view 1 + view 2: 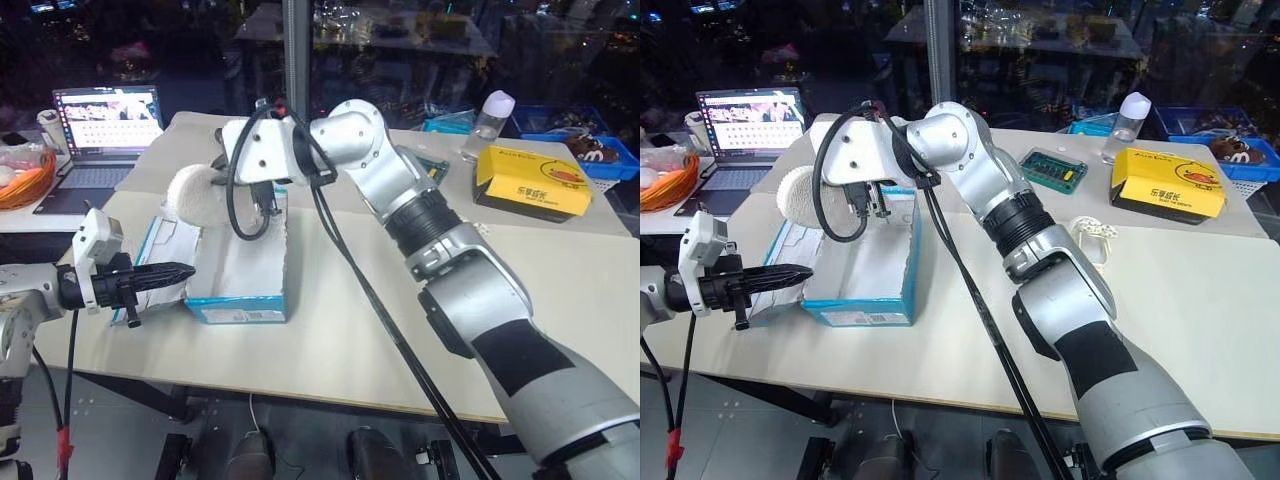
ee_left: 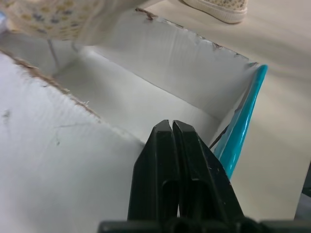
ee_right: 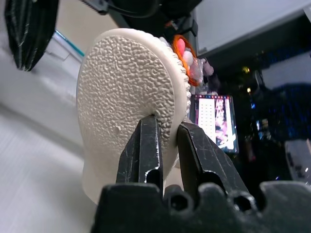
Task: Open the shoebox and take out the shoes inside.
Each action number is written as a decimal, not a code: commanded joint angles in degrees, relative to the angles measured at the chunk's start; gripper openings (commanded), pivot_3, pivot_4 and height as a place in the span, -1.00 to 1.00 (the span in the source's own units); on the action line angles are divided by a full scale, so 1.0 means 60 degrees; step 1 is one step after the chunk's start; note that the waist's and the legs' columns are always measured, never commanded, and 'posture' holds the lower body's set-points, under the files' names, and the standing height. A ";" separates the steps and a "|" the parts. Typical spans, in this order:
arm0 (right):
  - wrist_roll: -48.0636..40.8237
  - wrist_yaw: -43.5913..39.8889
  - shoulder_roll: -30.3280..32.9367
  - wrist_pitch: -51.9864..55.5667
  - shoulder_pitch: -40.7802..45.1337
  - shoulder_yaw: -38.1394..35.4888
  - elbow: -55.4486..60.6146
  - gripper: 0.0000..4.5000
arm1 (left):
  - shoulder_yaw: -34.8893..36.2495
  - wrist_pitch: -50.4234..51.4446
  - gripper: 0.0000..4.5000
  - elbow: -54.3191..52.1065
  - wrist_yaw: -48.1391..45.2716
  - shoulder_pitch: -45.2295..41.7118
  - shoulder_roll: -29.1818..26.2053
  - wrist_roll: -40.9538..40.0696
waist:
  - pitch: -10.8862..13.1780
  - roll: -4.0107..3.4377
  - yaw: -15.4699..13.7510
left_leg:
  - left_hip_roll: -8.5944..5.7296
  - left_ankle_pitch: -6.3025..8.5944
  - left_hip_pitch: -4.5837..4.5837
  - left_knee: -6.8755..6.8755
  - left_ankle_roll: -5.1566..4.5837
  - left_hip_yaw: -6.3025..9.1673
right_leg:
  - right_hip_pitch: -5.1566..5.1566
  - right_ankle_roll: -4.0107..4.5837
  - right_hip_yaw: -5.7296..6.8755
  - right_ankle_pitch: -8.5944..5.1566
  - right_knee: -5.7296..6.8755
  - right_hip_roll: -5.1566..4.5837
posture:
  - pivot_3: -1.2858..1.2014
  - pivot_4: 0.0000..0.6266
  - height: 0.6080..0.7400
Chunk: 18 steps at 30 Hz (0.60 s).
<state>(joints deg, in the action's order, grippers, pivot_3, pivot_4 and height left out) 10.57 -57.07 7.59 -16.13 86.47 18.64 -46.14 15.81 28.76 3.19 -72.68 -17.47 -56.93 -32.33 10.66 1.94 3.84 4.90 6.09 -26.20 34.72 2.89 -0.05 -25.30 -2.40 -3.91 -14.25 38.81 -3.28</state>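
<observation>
Nearest the head camera, the left end effector [image 1: 185,270] is shut, pressing on the shoebox [image 1: 240,270] flap. That open shoebox sits on the tabletop [image 1: 350,340]. Above it, the right end effector [image 3: 165,128] pinches one cream shoe [image 3: 131,97] by its sole edge.

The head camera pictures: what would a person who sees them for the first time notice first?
First, the right end effector, raised above the open shoebox at the table's left part and shut on the edge of a cream-white shoe, sole showing. Next, the left end effector, fingers shut, at the box's left side against the lid. A second shoe lies on the table to the right of the box.
</observation>
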 commanded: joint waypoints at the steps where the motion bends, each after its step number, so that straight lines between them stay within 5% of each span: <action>1: -0.0575 0.0653 0.0613 0.0861 0.0570 -0.1092 0.0351 -0.89 | 0.0012 -0.0161 -0.96 0.0017 -0.0058 -0.0300 -0.0055 0.0023 | 0.0001 0.0001 -0.0024 | 0.0000 0.0000 -0.0004 0.0000 0.0000 0.0000 | 0.0000 0.0000 0.0000 0.0000 0.0000 0.0000 | 0.03 -0.52 0.64; 10: -0.1600 0.1094 0.2007 0.3374 -0.0065 -0.2639 0.1935 -0.89 | -0.0157 -0.0137 -0.96 0.0101 -0.0073 -0.0537 0.0019 0.0085 | 0.0000 0.0002 -0.0068 | -0.0001 -0.0002 -0.0018 -0.0010 -0.0003 -0.0001 | -0.0009 0.0009 0.0001 0.0002 -0.0010 0.0000 | 0.03 -0.52 0.64; 18: -0.0428 0.1356 0.5084 0.3434 -0.1732 -0.2499 0.2398 -0.89 | -0.0439 -0.0216 -0.96 0.0338 -0.0121 -0.0859 0.0150 0.0169 | 0.0001 0.0002 -0.0260 | -0.0009 -0.0002 -0.0026 -0.0009 -0.0003 -0.0006 | 0.0000 0.0000 -0.0001 -0.0001 -0.0045 -0.0008 | 0.03 -0.52 0.64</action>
<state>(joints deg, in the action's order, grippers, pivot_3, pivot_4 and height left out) 5.55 -50.41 34.07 6.58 76.80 4.20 -32.97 12.87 28.64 5.54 -73.14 -21.28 -56.01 -31.45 10.67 1.95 2.28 4.83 6.08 -26.36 34.67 2.87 -0.09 -25.28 -2.42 -3.91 -14.27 38.51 -3.33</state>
